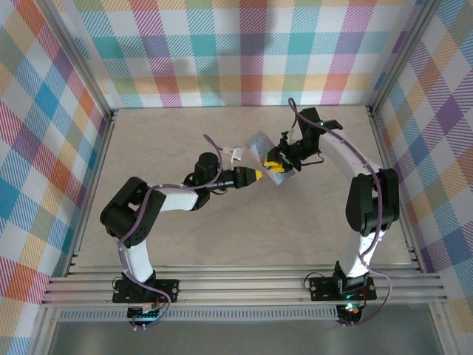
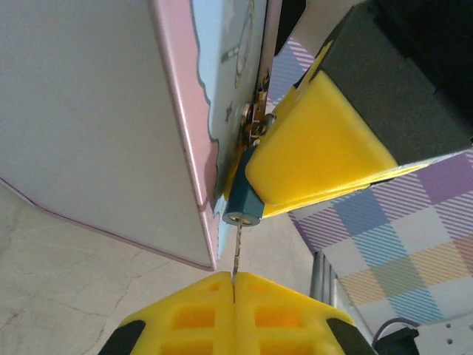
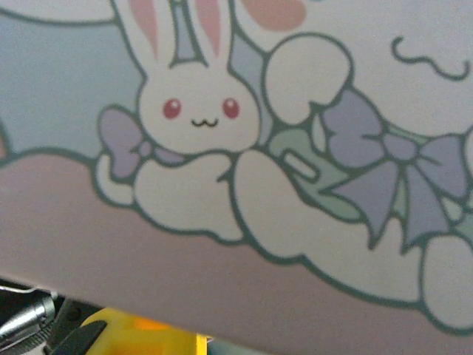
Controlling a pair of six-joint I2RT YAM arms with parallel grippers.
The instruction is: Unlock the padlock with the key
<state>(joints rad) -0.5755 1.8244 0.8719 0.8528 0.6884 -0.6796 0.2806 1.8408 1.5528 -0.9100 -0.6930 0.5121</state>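
Plaid walls, pale worktop (image 1: 295, 229): key (image 2: 236, 251) at the padlock (image 2: 242, 208) beside the tin (image 2: 103, 111).
Left pincer (image 2: 233, 281) was pinched together on the key, its tip at the padlock hanging at the tin's edge; right pincer (image 2: 288, 163) clamped the padlock.

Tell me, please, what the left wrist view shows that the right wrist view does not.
Left wrist: the left gripper shut on the key, whose tip is at the keyhole of the padlock. Right wrist: a white rabbit printed in close-up, with bows beside it. Both: the tin, seen side-on in the first and face-on in the second.
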